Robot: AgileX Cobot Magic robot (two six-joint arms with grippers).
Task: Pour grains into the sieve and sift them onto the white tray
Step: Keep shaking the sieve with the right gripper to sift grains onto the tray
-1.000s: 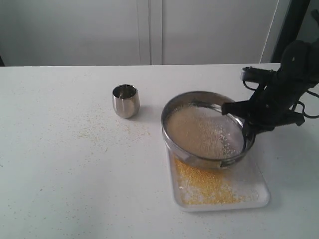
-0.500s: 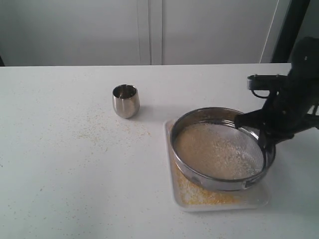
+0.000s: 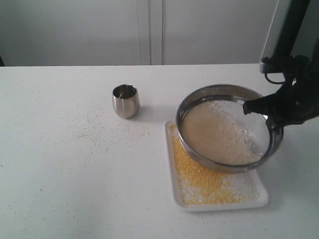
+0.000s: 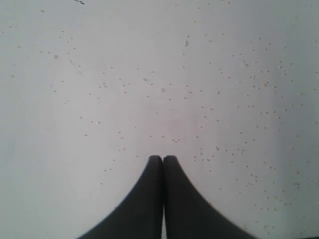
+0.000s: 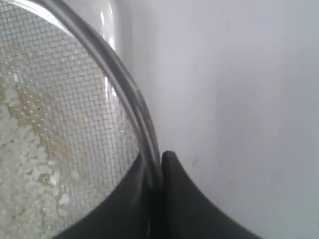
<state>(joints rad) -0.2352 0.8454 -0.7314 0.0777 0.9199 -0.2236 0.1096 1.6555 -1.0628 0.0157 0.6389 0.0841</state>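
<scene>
My right gripper, clamped thin on the rim, holds the sieve tilted above the white tray so the fine yellow grains fall there and the mesh catches the pale ones.

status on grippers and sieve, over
Right gripper shut on sieve rim, over white tray. Left gripper shut, empty. Yellow grains on tray. Cup well clear.

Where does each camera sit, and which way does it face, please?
Exterior view: off the arms, looking down at cup, sieve, white tray; right gripper shows.
Left wrist view: on left arm, facing grain-speckled table; shut left gripper shows.
Right wrist view: on right arm, facing sieve mesh; gripper clamps its rim.
Exterior and right wrist share sieve and gripper.
</scene>
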